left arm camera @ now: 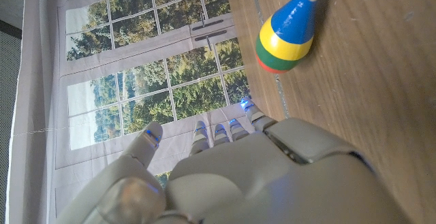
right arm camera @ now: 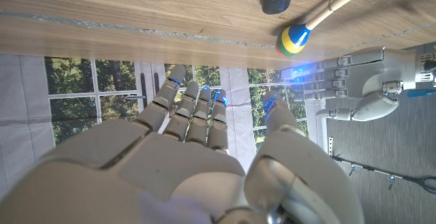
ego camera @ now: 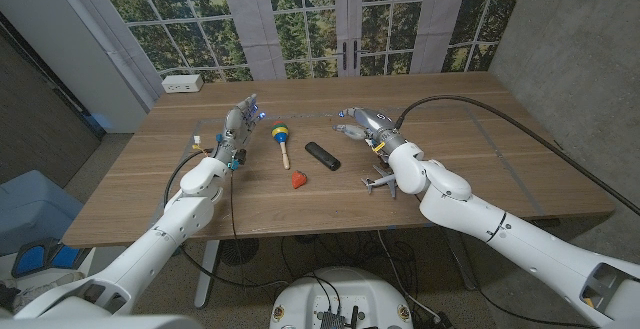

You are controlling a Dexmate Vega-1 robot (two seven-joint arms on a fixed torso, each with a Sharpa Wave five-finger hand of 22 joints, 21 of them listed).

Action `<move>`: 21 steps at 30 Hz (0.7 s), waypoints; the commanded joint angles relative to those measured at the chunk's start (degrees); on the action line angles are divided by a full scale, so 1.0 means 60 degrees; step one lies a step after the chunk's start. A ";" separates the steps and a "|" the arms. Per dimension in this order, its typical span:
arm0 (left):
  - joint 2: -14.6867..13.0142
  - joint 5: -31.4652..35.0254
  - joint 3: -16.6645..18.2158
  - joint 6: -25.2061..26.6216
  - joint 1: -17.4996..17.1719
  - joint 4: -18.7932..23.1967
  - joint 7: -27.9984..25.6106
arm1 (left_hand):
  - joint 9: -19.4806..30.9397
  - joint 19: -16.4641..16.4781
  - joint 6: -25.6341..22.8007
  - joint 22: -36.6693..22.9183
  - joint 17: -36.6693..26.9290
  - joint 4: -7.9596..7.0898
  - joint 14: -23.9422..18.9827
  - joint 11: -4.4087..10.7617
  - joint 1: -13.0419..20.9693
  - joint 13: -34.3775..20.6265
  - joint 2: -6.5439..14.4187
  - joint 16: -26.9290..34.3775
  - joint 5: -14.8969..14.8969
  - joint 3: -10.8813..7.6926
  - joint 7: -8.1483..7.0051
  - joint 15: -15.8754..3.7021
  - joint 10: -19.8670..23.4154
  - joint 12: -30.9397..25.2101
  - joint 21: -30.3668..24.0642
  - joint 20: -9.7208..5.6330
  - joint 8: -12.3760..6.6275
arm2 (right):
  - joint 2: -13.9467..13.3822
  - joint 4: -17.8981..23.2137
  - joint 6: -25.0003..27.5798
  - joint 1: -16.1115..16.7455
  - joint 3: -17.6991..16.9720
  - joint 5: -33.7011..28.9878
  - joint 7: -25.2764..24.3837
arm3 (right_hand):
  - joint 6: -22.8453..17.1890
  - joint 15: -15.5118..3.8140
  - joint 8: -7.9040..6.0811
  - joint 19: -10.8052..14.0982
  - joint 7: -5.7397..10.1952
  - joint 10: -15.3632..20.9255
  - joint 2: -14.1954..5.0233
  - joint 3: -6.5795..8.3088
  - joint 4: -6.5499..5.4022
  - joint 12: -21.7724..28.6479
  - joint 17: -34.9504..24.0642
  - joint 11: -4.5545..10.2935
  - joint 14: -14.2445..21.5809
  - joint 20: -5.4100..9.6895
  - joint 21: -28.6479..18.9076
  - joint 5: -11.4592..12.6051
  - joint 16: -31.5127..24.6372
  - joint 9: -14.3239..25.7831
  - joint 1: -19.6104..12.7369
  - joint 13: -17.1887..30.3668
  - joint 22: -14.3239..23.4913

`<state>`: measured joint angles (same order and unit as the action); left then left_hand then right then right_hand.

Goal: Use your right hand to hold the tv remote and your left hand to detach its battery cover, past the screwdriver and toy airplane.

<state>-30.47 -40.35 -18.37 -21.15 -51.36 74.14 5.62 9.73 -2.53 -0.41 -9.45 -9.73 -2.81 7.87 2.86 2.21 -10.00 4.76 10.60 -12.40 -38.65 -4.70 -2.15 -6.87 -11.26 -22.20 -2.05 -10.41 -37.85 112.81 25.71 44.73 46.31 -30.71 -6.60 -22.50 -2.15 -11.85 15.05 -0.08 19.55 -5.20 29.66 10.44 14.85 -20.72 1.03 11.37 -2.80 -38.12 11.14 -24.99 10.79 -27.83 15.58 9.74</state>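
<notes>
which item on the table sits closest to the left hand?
The striped wooden maraca, just beside the left hand. The black remote, red piece and toy airplane lie farther toward the right hand.

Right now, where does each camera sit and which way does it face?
Head: on the robot's head, looking down the table; both arms show, remote between them.
Left wrist: behind the left robot hand, facing the windows; maraca ahead.
Right wrist: behind the right robot hand, facing the windows.
Shared: the wrist views both show the maraca.
</notes>
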 commanded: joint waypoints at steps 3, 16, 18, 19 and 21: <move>-0.0035 -0.0083 0.0058 -0.0032 -0.0020 -0.0058 0.0110 | 0.0021 0.0040 -0.0057 -0.0057 -0.0043 0.0055 -0.0025 0.0006 0.0032 -0.0020 0.0357 -0.0025 0.0013 -0.0040 -0.0042 -0.0209 0.0044 0.0016 0.0078 -0.0195 0.0010 | 0.0300 -0.0233 0.0086 -0.0063 0.0303 -0.0594 0.0139 | 0.0013 -0.0346 0.0003 0.0073 -0.0001 0.0043 0.0124 -0.0047 0.0056 -0.0011 0.0019 0.0094 -0.0003 -0.0074 0.0050 -0.0018 0.0023 0.0051 -0.0200 0.0043 0.0032; -0.0076 -0.0137 0.0115 -0.0070 -0.0115 -0.0008 0.0133 | 0.0021 0.0064 -0.0056 -0.0059 -0.0044 0.0073 -0.0029 0.0007 0.0024 -0.0021 0.0366 -0.0026 0.0019 -0.0041 -0.0041 -0.0206 0.0045 0.0021 0.0131 -0.0189 0.0014 | 0.0455 -0.0332 0.0091 -0.0079 0.0459 -0.0633 0.0434 | 0.0009 -0.0399 -0.0008 0.0081 0.0049 0.0055 0.0081 -0.0044 -0.0024 -0.0003 0.0025 0.0140 -0.0022 -0.0009 0.0113 -0.0021 0.0031 0.0057 -0.0428 0.0072 0.0038; -0.0090 -0.0141 0.0123 -0.0066 -0.0135 0.0012 0.0131 | 0.0021 0.0067 -0.0055 -0.0059 -0.0045 0.0076 -0.0026 0.0013 0.0022 -0.0021 0.0367 -0.0027 0.0019 -0.0041 -0.0049 -0.0208 0.0045 0.0022 0.0141 -0.0188 0.0015 | 0.0464 -0.0335 0.0113 -0.0092 0.0484 -0.0650 0.0497 | 0.0009 -0.0398 -0.0009 0.0085 0.0039 0.0052 0.0066 -0.0043 -0.0031 -0.0003 0.0025 0.0148 -0.0018 0.0000 0.0122 -0.0018 0.0027 0.0058 -0.0460 0.0078 0.0039; -0.0097 -0.0146 0.0128 -0.0051 -0.0145 0.0028 0.0118 | 0.0021 0.0069 -0.0049 -0.0060 -0.0045 0.0077 -0.0028 0.0011 0.0021 -0.0021 0.0368 -0.0027 0.0020 -0.0041 -0.0048 -0.0207 0.0046 0.0021 0.0146 -0.0187 0.0018 | 0.0471 -0.0341 0.0082 -0.0073 0.0458 -0.0592 0.0494 | 0.0004 -0.0399 -0.0011 0.0084 0.0040 0.0061 0.0064 -0.0044 -0.0033 0.0001 0.0024 0.0145 -0.0016 -0.0004 0.0124 -0.0017 0.0026 0.0058 -0.0466 0.0079 0.0039; -0.0106 -0.0173 0.0139 -0.0021 -0.0160 0.0048 0.0118 | 0.0021 0.0072 -0.0049 -0.0060 -0.0045 0.0079 -0.0033 0.0020 0.0021 -0.0021 0.0371 -0.0025 0.0020 -0.0042 -0.0046 -0.0211 0.0050 0.0020 0.0151 -0.0185 0.0018 | 0.0462 -0.0339 0.0013 -0.0037 0.0417 -0.0491 0.0497 | -0.0028 -0.0401 -0.0024 0.0076 0.0045 0.0107 0.0043 -0.0047 -0.0048 0.0021 0.0021 0.0126 -0.0012 0.0008 0.0138 -0.0014 0.0021 0.0059 -0.0492 0.0086 0.0041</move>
<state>-30.82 -41.00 -17.84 -21.42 -51.80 73.95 6.30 9.73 -2.53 -0.41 -9.76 -9.73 -2.63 7.87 2.86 2.21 -9.99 4.76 10.60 -12.40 -38.83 -4.70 -2.15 -6.87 -11.26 -21.38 -2.05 -10.41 -35.66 111.18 26.08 44.32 48.56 -33.97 -4.43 -22.50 -2.15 -11.86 15.23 -0.08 19.64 -4.72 29.38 10.65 14.85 -20.45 1.56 11.37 -2.98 -37.49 11.14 -24.78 11.08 -30.82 15.86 9.74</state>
